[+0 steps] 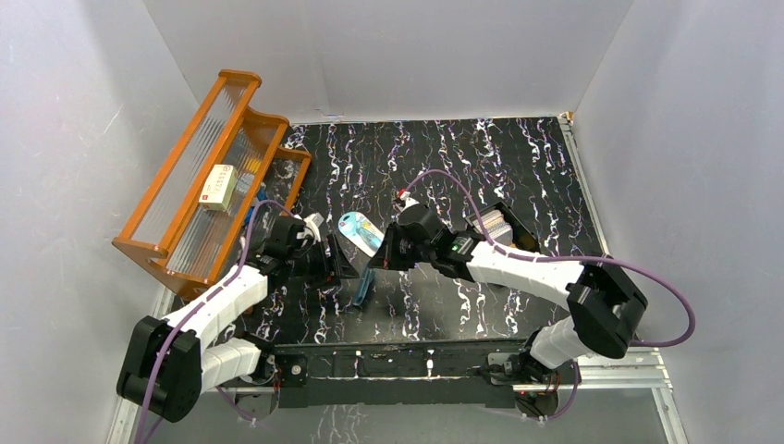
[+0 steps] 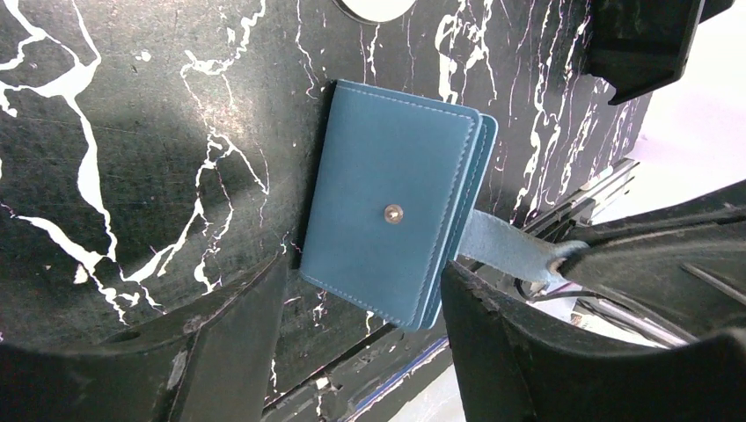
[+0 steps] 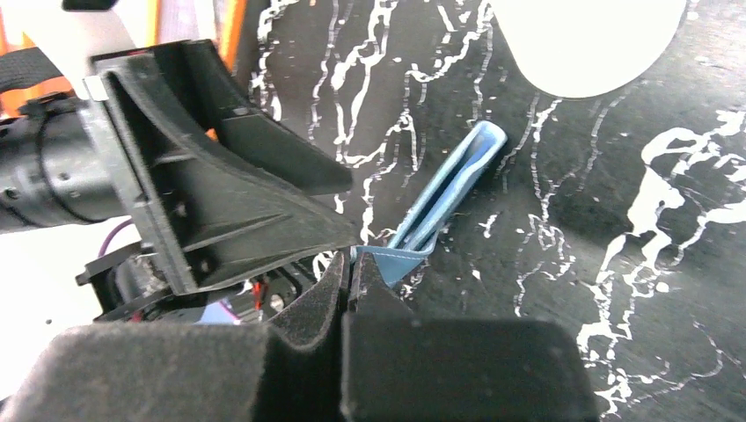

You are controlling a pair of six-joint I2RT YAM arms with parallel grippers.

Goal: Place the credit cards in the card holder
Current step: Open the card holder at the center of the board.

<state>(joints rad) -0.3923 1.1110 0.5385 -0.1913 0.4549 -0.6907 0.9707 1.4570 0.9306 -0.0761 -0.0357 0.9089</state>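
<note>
As I watch, desk [image 1: 518,166]: black marble, white-walled.
Card holder [image 2: 387,220]: on edge, lengthwise near-far.
Left end effector [image 2: 361,268]: released.
Right end effector [image 3: 350,265]: grasping strap [image 3: 393,257].

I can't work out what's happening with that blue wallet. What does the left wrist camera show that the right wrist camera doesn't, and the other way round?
Left wrist only: the card holder's broad closed face with its metal snap stud, framed by the open left claw. Right wrist only: the holder seen edge-on, and the right claw with its tips shut on the strap. Both: the holder, that strap pulled out sideways, and the black marbled table.
</note>
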